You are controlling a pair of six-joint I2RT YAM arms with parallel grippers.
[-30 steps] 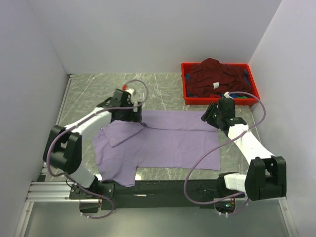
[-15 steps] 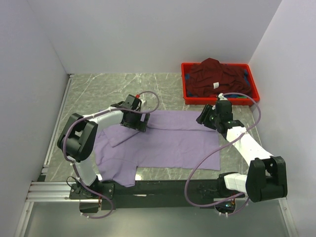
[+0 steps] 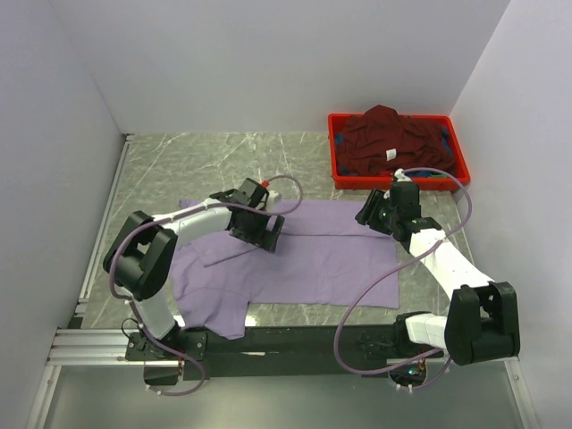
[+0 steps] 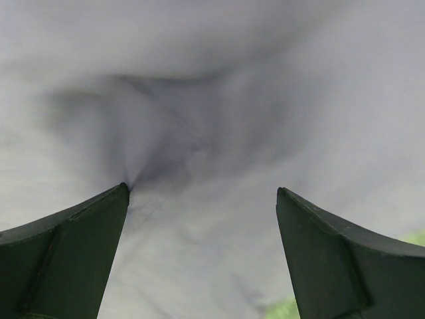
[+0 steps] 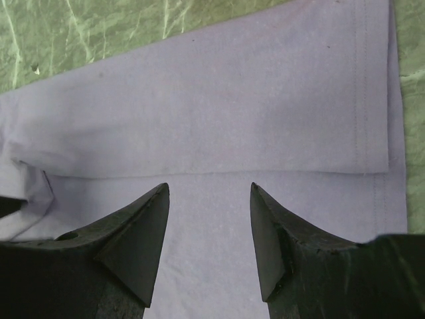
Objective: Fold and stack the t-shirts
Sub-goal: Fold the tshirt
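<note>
Crate [image 3: 333, 152] (red) holding maroon shirt [image 3: 384, 134], lavender shirt [image 3: 322, 259] nearby

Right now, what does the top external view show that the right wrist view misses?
Only top external: the red crate with the maroon t-shirt heaped in it, and the left gripper, open, low over the lavender t-shirt. Only right wrist: the stitched hem at the shirt's edge. Both: the lavender t-shirt spread on the green marbled table.
</note>
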